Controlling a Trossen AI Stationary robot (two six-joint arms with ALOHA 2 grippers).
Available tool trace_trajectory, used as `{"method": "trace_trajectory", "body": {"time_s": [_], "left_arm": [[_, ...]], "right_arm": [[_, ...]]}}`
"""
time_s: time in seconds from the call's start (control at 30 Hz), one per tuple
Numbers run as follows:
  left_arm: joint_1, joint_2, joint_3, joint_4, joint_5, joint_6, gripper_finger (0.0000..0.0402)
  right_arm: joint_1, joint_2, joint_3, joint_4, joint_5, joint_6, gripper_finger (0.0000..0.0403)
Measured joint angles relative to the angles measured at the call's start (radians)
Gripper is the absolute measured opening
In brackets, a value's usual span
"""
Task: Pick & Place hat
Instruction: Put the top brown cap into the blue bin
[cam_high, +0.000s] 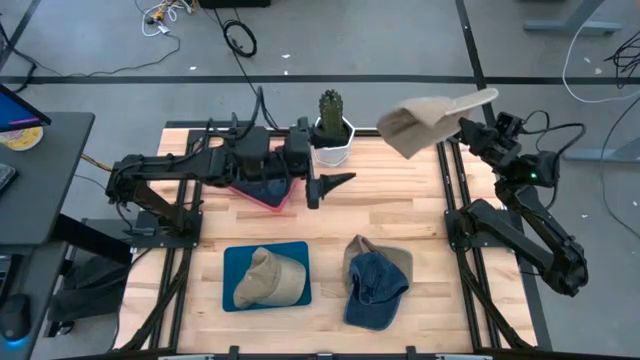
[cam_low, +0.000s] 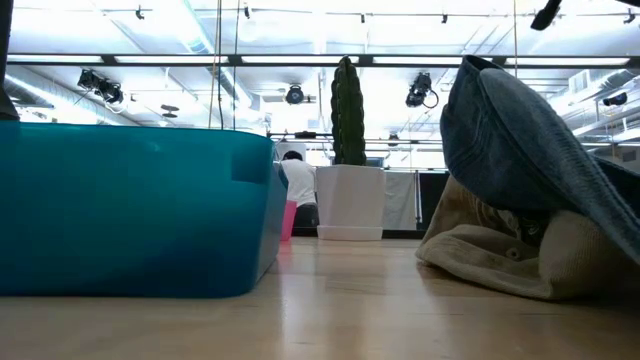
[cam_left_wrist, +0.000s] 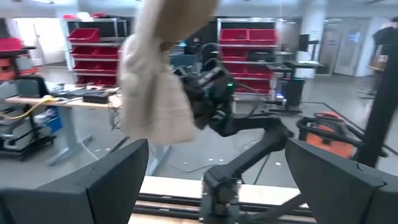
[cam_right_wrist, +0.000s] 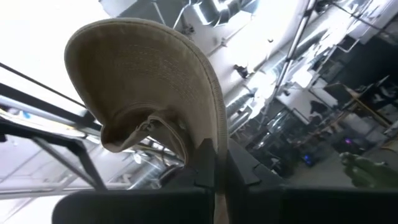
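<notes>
1. Right pincer (cam_high: 462, 122) is raised off the bench (cam_high: 400, 215), near its far right corner, fingers clamped on the brim of a tan hat (cam_high: 418, 122). Hat hangs in the air beside the cactus pot (cam_high: 333, 140), touching nothing else.
2. Right wrist view: hat (cam_right_wrist: 149, 99) seen from the underside, brim pinched edge-on between the two dark fingers (cam_right_wrist: 205, 168).
3. Left wrist view: same hat (cam_left_wrist: 155, 81) dangling from the right arm across the bench.
4. Left pincer (cam_high: 330, 185) hovers over the far middle of the bench, just in front of the pot; fingers spread, holding nothing. Pink tray (cam_high: 262, 192) sits under the left arm.
5. Near edge: blue tray (cam_high: 237, 262) with another tan hat (cam_high: 268, 280) lying in it.
6. Just right of it, well apart from the raised hat: denim hat (cam_high: 375, 290) lying on top of a beige hat (cam_high: 395, 258), both on bare bench.
7. Low view: blue tray wall (cam_low: 130, 210) at left, denim hat (cam_low: 520, 150) draped over the beige one (cam_low: 500, 255) at right, pot (cam_low: 350, 200) between them farther back.
</notes>
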Motion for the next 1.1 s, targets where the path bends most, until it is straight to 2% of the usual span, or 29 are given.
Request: {"method": "trace_trajectory", "body": {"time_s": [0.27, 0.43, 0.7, 1.1], "left_arm": [[-0.009, 0.0, 0.0, 0.006, -0.001, -0.008, 0.0382], [-0.008, 0.0, 0.0, 0.065, -0.001, -0.004, 0.0382], [-0.006, 0.0, 0.0, 0.143, -0.001, 0.105, 0.0382], [-0.005, 0.041, 0.0, 0.374, 0.041, 0.167, 0.0382]], "right_arm": [[0.0, 0.0, 0.0, 0.024, -0.055, 0.04, 0.0006], [0.0, 0.0, 0.0, 0.027, -0.059, 0.04, 0.0006], [0.015, 0.0, 0.0, 0.065, -0.058, 0.096, 0.0006], [0.115, 0.015, 0.001, 0.164, 0.041, 0.079, 0.0006]]}}
